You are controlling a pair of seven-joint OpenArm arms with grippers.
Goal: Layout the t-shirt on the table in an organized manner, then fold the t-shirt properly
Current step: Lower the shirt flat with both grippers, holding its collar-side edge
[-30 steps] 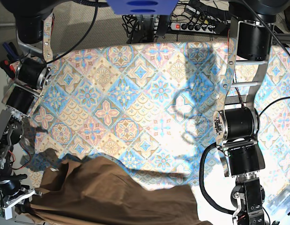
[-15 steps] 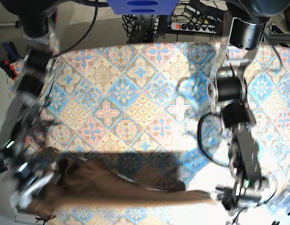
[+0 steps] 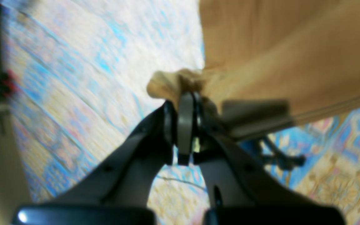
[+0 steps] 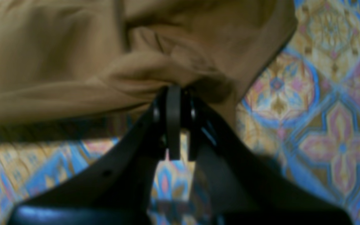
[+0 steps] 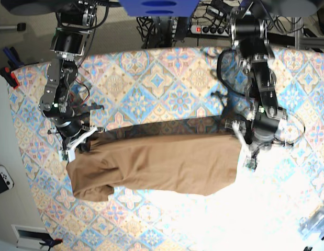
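Over mid-bench (image 5: 167, 89), both grippers, left (image 5: 244, 144) and right (image 5: 74, 140), clamp the shirt (image 5: 162, 164); you should keep it taut and lower evenly.

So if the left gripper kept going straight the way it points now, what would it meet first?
The t-shirt itself: the left gripper is shut on a bunched corner, and more brown cloth lies right ahead. Beyond that, likely the table; depth is unclear.
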